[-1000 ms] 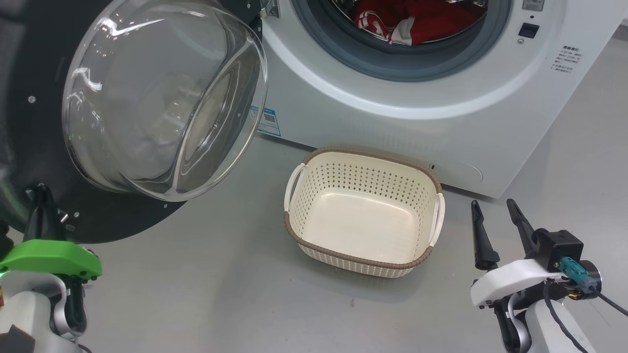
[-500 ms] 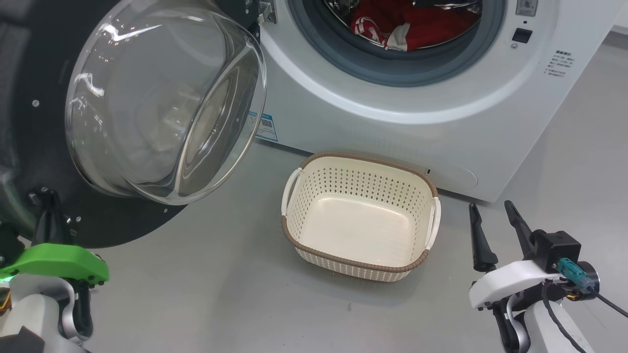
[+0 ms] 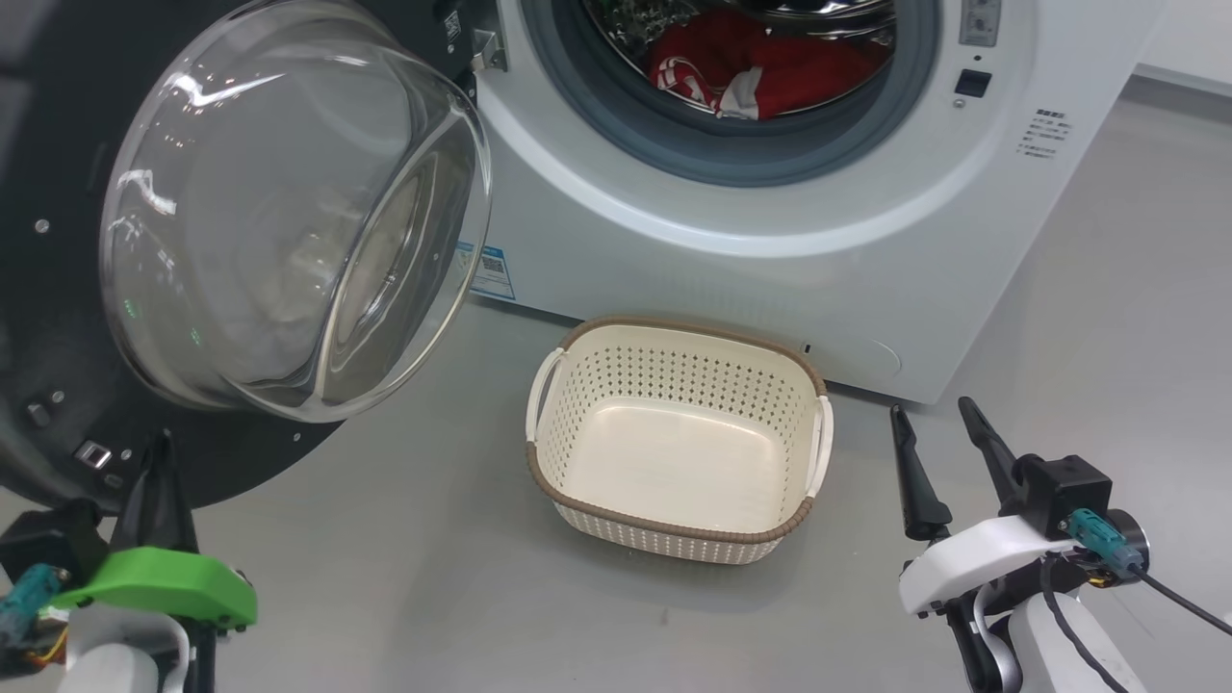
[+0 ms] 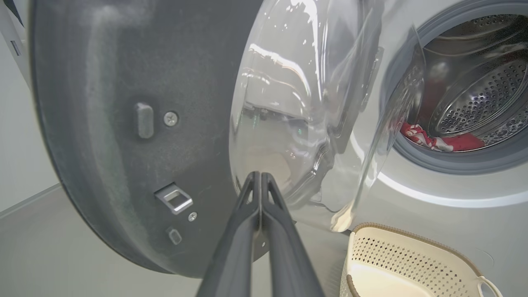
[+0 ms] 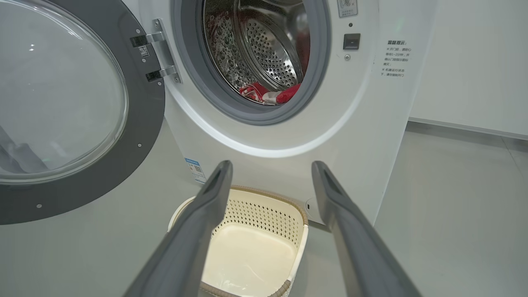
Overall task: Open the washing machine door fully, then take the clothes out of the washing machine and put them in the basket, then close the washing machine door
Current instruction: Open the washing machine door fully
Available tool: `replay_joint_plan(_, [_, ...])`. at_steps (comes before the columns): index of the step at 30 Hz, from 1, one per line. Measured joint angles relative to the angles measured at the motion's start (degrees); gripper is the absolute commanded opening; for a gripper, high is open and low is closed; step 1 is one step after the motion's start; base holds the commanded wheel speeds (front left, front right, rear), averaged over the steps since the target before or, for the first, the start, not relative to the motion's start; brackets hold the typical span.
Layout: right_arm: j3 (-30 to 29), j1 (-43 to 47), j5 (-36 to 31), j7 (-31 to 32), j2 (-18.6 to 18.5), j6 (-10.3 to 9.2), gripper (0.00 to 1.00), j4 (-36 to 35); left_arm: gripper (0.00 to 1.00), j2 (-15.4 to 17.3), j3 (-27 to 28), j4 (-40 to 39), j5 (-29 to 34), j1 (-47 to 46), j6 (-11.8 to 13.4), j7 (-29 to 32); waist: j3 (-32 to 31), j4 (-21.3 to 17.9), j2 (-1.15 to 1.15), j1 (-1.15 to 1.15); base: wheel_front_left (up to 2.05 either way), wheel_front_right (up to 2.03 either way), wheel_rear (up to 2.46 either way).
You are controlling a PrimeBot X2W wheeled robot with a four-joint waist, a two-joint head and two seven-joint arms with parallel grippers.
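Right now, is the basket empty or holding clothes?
Empty. The basket shows a bare cream floor, and the red clothes lie inside the washing machine.

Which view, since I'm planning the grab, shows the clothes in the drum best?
The head view: the clothes show largest there, red with white trim, lying low in the drum. The right wrist view shows a smaller heap at the drum's front; the left wrist view a thin red strip.
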Motion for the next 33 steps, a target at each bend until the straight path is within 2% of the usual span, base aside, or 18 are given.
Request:
replay_joint_plan(2, [0.7, 0.0, 0.03, 0.0, 0.04, 0.19, 1.0, -0.03, 0.38, -0.47, -0.02, -1.35, 0.41, 1.44, -0.01, -0.08, -0.19, -0.64, 0.0, 0.0, 0.0, 0.0, 0.0])
replay_joint_plan(3, [0.88, 0.0, 0.04, 0.0, 0.03, 0.33, 1.0, -0.07, 0.49, -0.86, -0.11, -1.78, 0.58, 2.13, -0.04, -0.08, -0.29, -1.01, 0.0, 0.0, 0.0, 0.0, 0.0])
replay_joint_plan(4, [1.02, 0.01, 0.15, 0.0, 0.03, 0.49, 1.0, -0.14, 0.82, -1.09, -0.33, -2.36, 0.74, 2.9, -0.07, -0.08, -0.38, -1.39, 0.0, 0.0, 0.0, 0.0, 0.0])
replay_joint_plan(5, [1.19, 0.0, 0.26, 0.0, 0.02, 0.49, 1.0, -0.23, 0.96, -1.29, -0.46, -3.03, 0.76, 3.64, -0.09, -0.08, -0.48, -1.79, 0.0, 0.0, 0.0, 0.0, 0.0])
replay_joint_plan(6, [1.33, 0.01, 0.44, 0.0, 0.02, 0.49, 1.0, -0.31, 1.0, -1.41, -0.53, -3.55, 0.82, 4.19, -0.09, -0.07, -0.56, -2.19, 0.0, 0.0, 0.0, 0.0, 0.0])
replay_joint_plan(19, [3.39, 0.02, 1.21, 0.0, 0.01, 0.41, 1.0, -1.46, 1.0, -3.98, -2.98, -10.74, 2.85, 7.61, -0.6, -0.08, -0.61, -8.24, 0.0, 0.0, 0.0, 0.0, 0.0])
replay_joint_plan(33, [4.79, 0.01, 2.61, 0.0, 0.0, -0.09, 1.0, -2.86, 1.0, -3.97, -5.04, -13.57, 4.83, 8.87, -0.74, -0.12, -0.03, -15.3, 0.0, 0.0, 0.0, 0.0, 0.0])
